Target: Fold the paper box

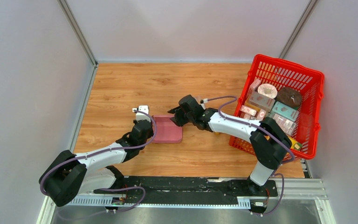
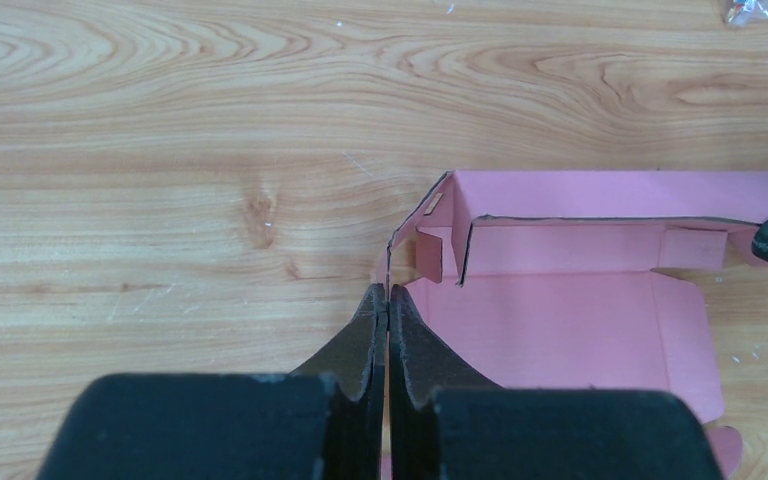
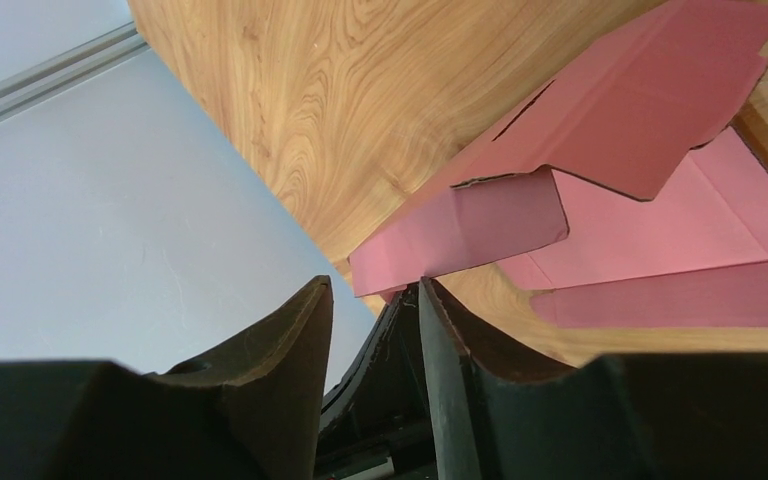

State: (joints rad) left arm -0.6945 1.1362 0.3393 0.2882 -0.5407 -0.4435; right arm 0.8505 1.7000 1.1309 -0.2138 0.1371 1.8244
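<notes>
The pink thin-cardboard paper box point(image 1: 168, 129), part-folded, with matte creased panels, is laid on the grained wooden surface point(image 1: 168, 84) between the arms. Its thin upright end wall is pinched by the fully closed left fingers point(image 2: 360, 345), probably to steady it. The right fingers point(image 3: 290, 340) are held half apart at a loose flap, with nothing gripped.

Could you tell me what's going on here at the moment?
Two arms are folding a pink paper box on the wooden table. The left gripper has its jaws shut on the edge of a raised wall; the right gripper, jaws apart, sits at a loose flap on the other end without clamping it. The box is only partly formed. A red basket of cartons stands aside.
</notes>
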